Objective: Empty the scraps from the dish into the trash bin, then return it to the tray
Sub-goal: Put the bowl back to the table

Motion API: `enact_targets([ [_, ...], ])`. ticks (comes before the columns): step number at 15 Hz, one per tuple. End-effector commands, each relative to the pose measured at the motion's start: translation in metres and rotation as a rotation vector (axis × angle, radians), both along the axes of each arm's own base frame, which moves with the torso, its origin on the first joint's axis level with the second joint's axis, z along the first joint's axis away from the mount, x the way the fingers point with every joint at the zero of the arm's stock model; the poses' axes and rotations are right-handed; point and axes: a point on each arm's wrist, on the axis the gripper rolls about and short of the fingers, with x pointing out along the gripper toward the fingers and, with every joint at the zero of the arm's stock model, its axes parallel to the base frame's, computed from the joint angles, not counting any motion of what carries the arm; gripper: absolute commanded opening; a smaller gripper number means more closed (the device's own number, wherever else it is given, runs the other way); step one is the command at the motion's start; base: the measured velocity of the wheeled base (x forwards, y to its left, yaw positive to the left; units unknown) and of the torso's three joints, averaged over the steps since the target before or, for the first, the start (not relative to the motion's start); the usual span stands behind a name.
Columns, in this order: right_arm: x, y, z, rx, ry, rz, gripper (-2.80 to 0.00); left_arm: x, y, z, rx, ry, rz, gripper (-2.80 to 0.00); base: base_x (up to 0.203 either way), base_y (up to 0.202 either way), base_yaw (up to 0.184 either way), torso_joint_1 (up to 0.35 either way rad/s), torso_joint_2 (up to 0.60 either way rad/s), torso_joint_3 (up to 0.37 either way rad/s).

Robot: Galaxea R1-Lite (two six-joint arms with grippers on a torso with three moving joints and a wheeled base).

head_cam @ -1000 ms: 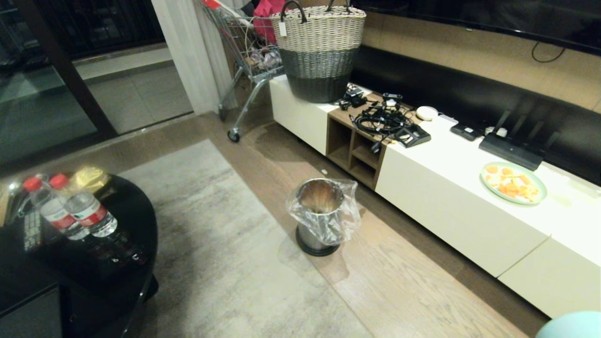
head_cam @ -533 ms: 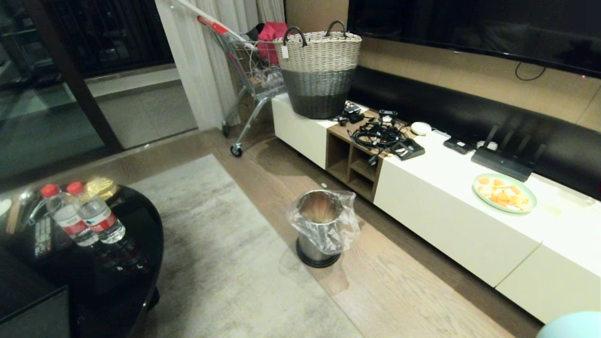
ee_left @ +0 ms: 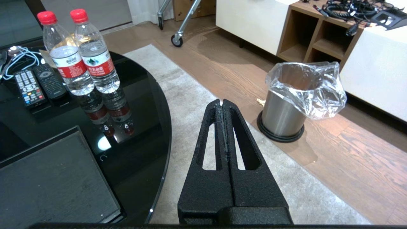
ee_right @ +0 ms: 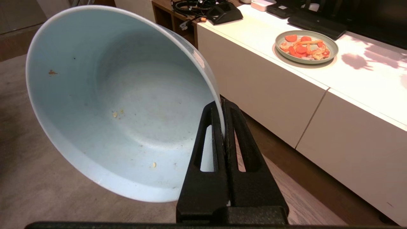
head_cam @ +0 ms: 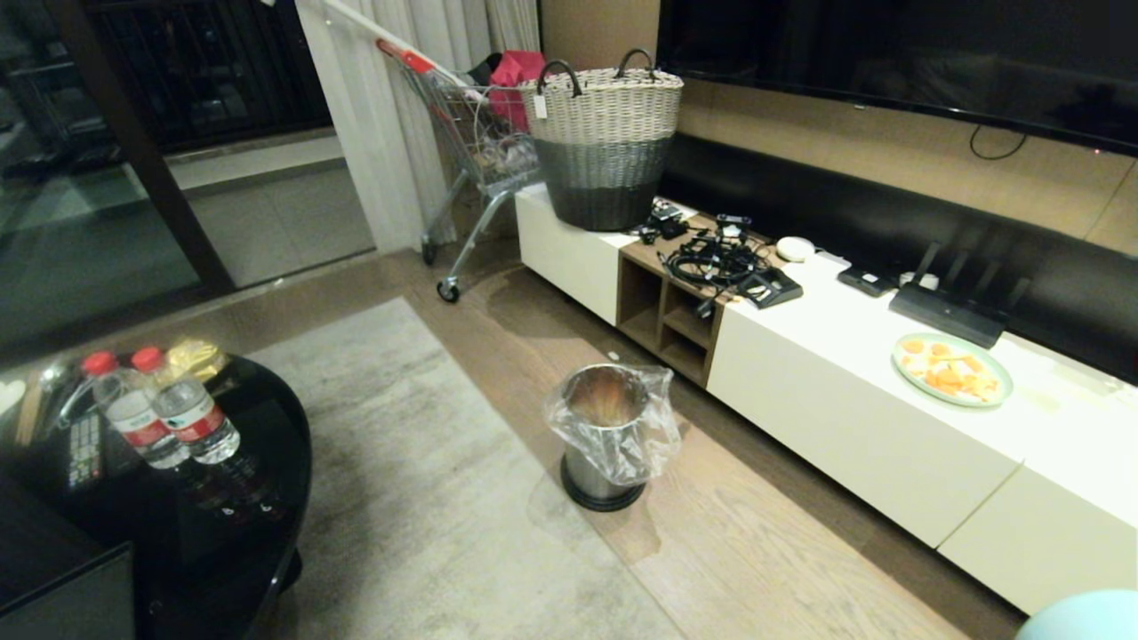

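1. Bowl (ee_right: 120, 105): nipped by its rim in the closed right pincer (ee_right: 222, 108), tilted, almost clean.
2. Judged rigid, light, smooth, breakable; the thin rim hold may slip.
3. Left pincer (ee_left: 222, 103): closed, empty.

The trash bin (ee_left: 281, 117) is shiny steel with a crinkly clear plastic liner; the dish (ee_right: 120, 105) looks smooth and glazed; the tray (ee_left: 54, 178) matt and grainy; the round bench (ee_left: 140, 95) glossy black glass; the floor (head_cam: 756, 542) grained wood

Both grippers' jaws pressed together
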Motion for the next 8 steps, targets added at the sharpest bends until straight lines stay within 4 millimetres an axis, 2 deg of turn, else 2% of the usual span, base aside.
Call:
enact_targets([
  [1, 0.0001, 0.0, 0.0001, 0.0, 0.001, 0.0, -2.8, 0.0, 0.0, 0.0, -0.001, -0.001, 0.001, -2.8, 0.0, 0.0, 0.0, 0.0, 0.0, 0.0],
  [8, 0.0, 0.0, 0.0004, 0.0, 0.0, -0.001, -2.8, 0.0, 0.0, 0.0, -0.001, -0.001, 0.001, -2.8, 0.0, 0.0, 0.0, 0.0, 0.0, 0.0],
])
